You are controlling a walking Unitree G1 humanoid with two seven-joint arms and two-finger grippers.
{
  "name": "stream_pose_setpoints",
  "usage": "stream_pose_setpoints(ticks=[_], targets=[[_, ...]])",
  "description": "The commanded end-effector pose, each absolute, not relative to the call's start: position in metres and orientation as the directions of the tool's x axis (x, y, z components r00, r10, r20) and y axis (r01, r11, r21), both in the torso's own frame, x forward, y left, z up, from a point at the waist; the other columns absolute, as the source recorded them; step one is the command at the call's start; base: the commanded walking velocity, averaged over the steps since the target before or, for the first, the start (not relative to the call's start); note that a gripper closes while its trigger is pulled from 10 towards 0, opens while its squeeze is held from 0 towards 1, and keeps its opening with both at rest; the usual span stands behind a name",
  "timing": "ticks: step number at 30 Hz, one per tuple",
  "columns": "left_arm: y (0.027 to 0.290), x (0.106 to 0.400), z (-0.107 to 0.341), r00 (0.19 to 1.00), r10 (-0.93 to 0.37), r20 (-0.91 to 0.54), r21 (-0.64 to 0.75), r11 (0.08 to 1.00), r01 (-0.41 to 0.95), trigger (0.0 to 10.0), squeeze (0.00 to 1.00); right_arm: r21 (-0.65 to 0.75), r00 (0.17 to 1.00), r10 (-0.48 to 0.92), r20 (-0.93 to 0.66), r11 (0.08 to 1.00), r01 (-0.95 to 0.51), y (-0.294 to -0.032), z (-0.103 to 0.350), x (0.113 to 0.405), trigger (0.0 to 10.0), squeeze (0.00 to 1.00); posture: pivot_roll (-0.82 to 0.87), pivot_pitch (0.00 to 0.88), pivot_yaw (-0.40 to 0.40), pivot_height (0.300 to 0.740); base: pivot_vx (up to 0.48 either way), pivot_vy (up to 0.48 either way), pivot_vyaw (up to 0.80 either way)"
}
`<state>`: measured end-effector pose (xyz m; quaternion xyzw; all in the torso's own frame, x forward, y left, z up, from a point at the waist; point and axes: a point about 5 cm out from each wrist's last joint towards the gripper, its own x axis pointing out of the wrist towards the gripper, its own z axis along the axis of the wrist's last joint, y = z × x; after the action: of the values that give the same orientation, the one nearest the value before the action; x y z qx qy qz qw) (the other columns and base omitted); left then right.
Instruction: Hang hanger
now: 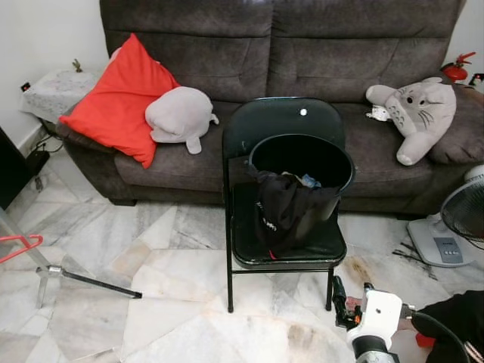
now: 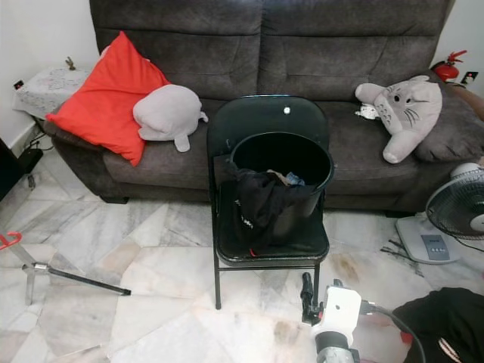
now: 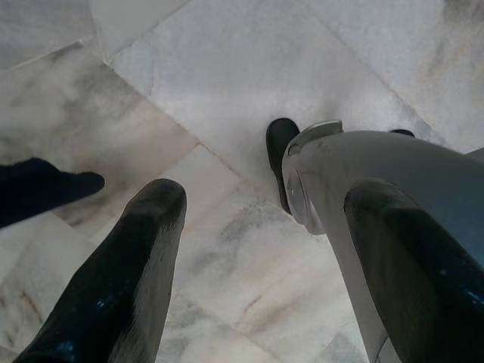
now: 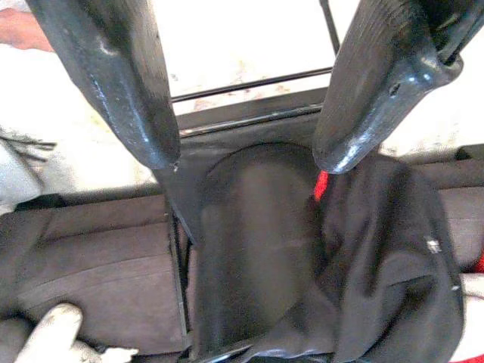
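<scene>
A black folding chair [image 1: 281, 128] stands before the sofa with a black bucket [image 1: 302, 159] on its seat. A black garment [image 1: 281, 212] hangs over the bucket's front rim, and a small red piece [image 1: 272, 255] peeks out beneath it at the seat edge. At the far left, a red hanger [image 1: 19, 246] sits on a slanted metal stand [image 1: 53, 270]. My right gripper [image 1: 338, 286] is low in front of the chair's right leg, open and holding nothing; its fingers [image 4: 121, 83] point at the bucket [image 4: 249, 234]. My left gripper [image 3: 257, 219] hangs open over the floor.
A grey sofa [image 1: 302, 53] holds a red cushion [image 1: 121, 98], a grey plush [image 1: 180, 115] and a white plush [image 1: 416, 110]. A fan [image 1: 463, 215] stands at the right. Dark cloth [image 1: 454, 321] lies at the bottom right. The floor [image 1: 151, 302] is marble tile.
</scene>
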<state>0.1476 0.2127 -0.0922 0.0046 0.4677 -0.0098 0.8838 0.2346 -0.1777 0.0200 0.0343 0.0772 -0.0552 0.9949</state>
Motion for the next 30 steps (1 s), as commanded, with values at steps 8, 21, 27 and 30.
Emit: stream_pose_setpoints(ticks=[8,21,27,30], targets=[[0.2154,0.1412,-0.0943,0.540,-0.012,-0.842,-0.006,1.000,0.013,10.0,0.00,0.046,0.985,-0.069,-0.160,0.996,0.078,-0.1728,0.0195,0.2326,10.0,0.00,-0.07,0.105,0.034,0.721,0.000,0.000,0.00],[0.2131,0.1442,-0.0936,0.547,-0.023,-0.837,-0.014,1.000,0.021,10.0,0.00,0.033,0.989,-0.033,-0.147,0.999,0.038,-0.1688,0.0208,0.2315,10.0,0.00,-0.07,0.106,0.034,0.721,0.000,0.000,0.09],[0.2133,0.1447,-0.0933,0.548,-0.024,-0.836,-0.013,1.000,0.024,10.0,0.00,0.042,0.987,-0.039,-0.157,0.998,0.046,-0.1693,0.0188,0.2312,10.0,0.00,-0.07,0.105,0.033,0.721,0.165,0.000,0.00],[0.2135,0.1449,-0.0932,0.548,-0.024,-0.836,-0.013,1.000,0.025,10.0,0.00,0.043,0.987,-0.038,-0.156,0.998,0.045,-0.1692,0.0188,0.2314,10.0,0.00,-0.07,0.104,0.033,0.721,0.254,0.000,0.00]])
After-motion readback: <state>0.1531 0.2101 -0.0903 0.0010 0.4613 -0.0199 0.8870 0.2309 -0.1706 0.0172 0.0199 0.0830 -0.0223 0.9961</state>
